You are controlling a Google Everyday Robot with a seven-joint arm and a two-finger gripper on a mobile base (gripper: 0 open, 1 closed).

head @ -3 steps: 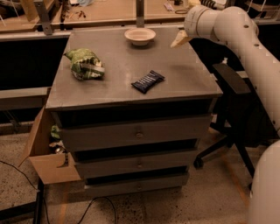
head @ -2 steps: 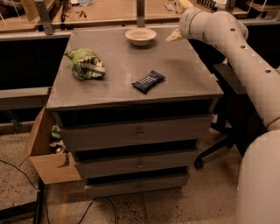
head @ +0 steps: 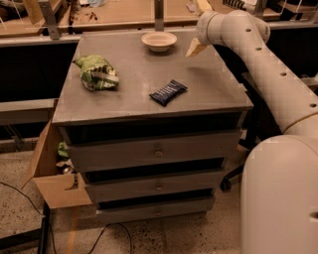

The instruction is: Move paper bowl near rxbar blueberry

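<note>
The cream-white paper bowl sits upright near the back edge of the grey cabinet top. The rxbar blueberry, a flat dark navy bar, lies in the middle right of the top, well in front of the bowl. My gripper hangs just to the right of the bowl, a little above the surface, at the end of the white arm that reaches in from the right. It holds nothing that I can see.
A green and white snack bag lies on the left side of the top. The cabinet has drawers below. An open cardboard box stands on the floor at the left. A wooden bench with a metal post runs behind.
The arm has swung left, and the gripper has moved closer to the bowl's right side. The bowl, bar and bag have not moved.
</note>
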